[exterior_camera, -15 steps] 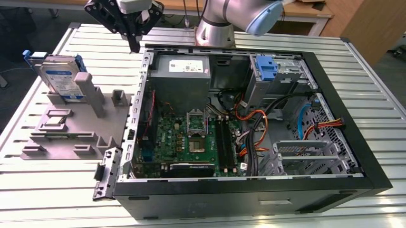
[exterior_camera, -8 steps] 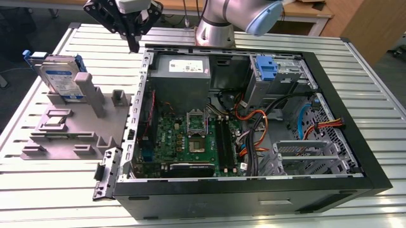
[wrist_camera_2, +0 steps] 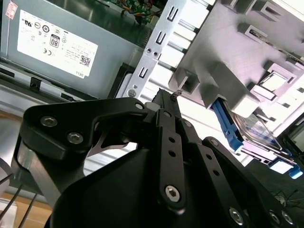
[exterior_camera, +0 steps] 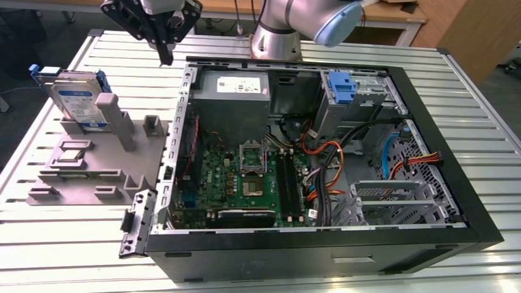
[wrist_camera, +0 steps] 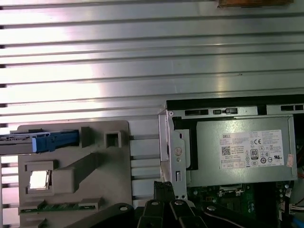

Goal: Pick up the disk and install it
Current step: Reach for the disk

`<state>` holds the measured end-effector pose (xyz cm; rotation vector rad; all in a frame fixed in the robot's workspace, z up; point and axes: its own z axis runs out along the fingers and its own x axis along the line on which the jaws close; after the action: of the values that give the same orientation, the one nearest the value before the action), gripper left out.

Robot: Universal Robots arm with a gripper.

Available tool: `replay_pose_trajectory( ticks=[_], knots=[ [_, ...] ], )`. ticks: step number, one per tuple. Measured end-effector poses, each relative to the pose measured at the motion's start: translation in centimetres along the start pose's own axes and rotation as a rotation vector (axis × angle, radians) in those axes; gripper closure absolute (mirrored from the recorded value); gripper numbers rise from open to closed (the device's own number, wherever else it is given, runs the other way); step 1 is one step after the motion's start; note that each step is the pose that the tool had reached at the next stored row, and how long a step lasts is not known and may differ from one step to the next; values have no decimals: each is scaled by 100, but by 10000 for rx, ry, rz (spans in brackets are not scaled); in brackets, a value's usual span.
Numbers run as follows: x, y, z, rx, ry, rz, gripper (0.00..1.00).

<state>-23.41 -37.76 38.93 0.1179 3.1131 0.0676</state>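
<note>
1. The gripper (exterior_camera: 166,55) has its fingers pressed together with nothing pinched between them. The tips point down over the back corner of the open computer case (exterior_camera: 326,247), near the power supply (exterior_camera: 232,85).
2. The disk (exterior_camera: 75,101) is well apart from the gripper, toward the exterior view's left. It stands upright on edge in the grey fixture (exterior_camera: 97,174), label face showing, framed by its blue carrier bracket (exterior_camera: 101,79).
3. A grey post of the fixture crosses the disk's lower face, while the upper part stands free.
4. Handling, as I judge it:
   - The disk is stiff and dense for its size.
   - Its smooth metal faces could slip, and it is sensitive to knocks.
   - The sound hold is across the two flat faces near the free upper edge, not on the springy plastic bracket.
5. Another blue caddy (exterior_camera: 342,85) sits in the case's drive bay.
</note>
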Motion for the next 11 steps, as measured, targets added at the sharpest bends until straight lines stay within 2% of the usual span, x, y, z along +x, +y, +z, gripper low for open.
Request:
replay_pose_trajectory(
  ticks=[3,11],
  knots=[
    [32,35,2,0,0,2,90],
    [49,50,8,1,1,2,90]
  ],
)
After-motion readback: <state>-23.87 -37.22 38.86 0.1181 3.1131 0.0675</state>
